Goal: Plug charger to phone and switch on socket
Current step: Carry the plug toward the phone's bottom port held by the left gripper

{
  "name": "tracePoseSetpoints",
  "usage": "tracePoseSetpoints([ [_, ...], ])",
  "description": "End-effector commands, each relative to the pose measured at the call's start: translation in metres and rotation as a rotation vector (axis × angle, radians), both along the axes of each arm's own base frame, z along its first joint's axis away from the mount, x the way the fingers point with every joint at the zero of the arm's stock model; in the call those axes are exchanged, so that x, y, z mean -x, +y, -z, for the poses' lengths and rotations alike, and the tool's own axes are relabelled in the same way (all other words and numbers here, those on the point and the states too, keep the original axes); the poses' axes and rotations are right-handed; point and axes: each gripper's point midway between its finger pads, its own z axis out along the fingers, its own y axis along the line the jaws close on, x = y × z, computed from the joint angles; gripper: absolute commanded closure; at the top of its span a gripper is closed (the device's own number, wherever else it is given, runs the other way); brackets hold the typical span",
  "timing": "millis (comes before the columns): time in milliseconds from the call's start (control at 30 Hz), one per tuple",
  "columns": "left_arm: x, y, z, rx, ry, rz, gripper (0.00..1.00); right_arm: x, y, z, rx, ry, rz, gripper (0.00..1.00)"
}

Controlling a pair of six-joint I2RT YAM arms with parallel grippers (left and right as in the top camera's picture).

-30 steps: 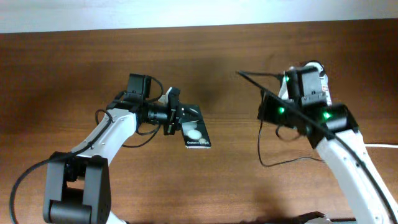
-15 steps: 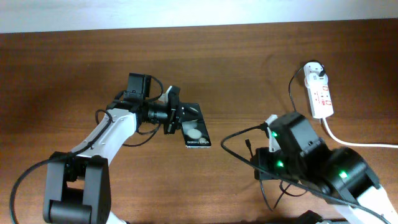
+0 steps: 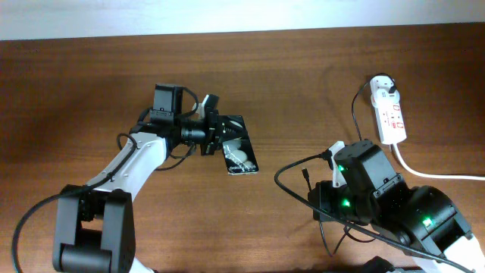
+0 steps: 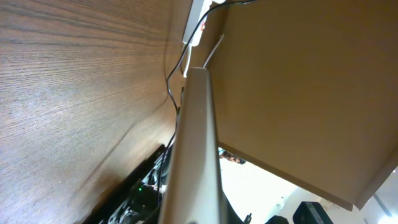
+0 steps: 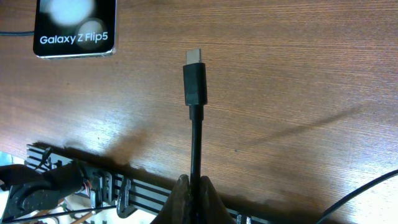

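Observation:
The phone [image 3: 239,155], black with a glossy screen, is tilted up on one edge in my left gripper [image 3: 218,138], which is shut on its side. In the left wrist view only its silver edge [image 4: 196,149] shows. It also lies at the top left of the right wrist view [image 5: 74,25], labelled Galaxy Z Flip5. My right gripper [image 5: 194,186] is shut on the charger's thin black cable [image 5: 196,137], with the plug tip [image 5: 194,68] pointing ahead, to the right of the phone. In the overhead view the tip [image 3: 303,173] is right of the phone. The socket [image 3: 391,115] lies at the far right.
A white adapter [image 3: 385,86] sits in the socket's far end, and the thin cable [image 3: 355,114] runs down from it. The thick white cord [image 3: 436,174] leaves toward the right edge. The right arm's body [image 3: 364,186] covers the front right of the wooden table [image 3: 91,83].
My right arm came from the socket to the front with the cable, then shifted slightly. My left gripper has tilted the phone up and moved it a little toward the back.

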Motion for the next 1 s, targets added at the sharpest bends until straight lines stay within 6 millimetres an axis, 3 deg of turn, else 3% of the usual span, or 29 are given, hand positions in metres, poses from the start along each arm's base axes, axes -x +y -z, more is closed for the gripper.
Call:
tracePoseSetpoints([
  [0,-0.003,0.000,-0.009,0.023,-0.009,0.005,1.00,-0.001,0.000,-0.001,0.003,-0.009,0.007,0.96],
  [133,-0.003,0.000,-0.009,0.023,-0.009,0.005,1.00,0.004,0.006,-0.002,-0.032,0.014,-0.017,0.96],
  [233,-0.019,-0.002,-0.021,0.042,-0.150,-0.005,1.00,0.008,0.008,-0.002,-0.041,0.028,-0.030,0.96],
  [367,-0.032,-0.001,-0.022,0.023,-0.139,-0.067,1.00,0.014,0.012,-0.002,-0.062,0.049,-0.064,0.96],
  [500,-0.033,-0.001,-0.024,0.032,-0.102,-0.082,1.00,0.001,0.020,0.003,-0.029,0.009,-0.155,0.96],
  [667,-0.032,-0.001,-0.024,0.036,-0.101,-0.076,1.00,-0.023,0.056,0.017,-0.109,0.066,-0.203,0.96],
  [967,-0.032,-0.001,-0.024,0.036,-0.101,-0.077,1.00,-0.031,0.071,0.004,-0.215,0.074,-0.150,0.96],
])
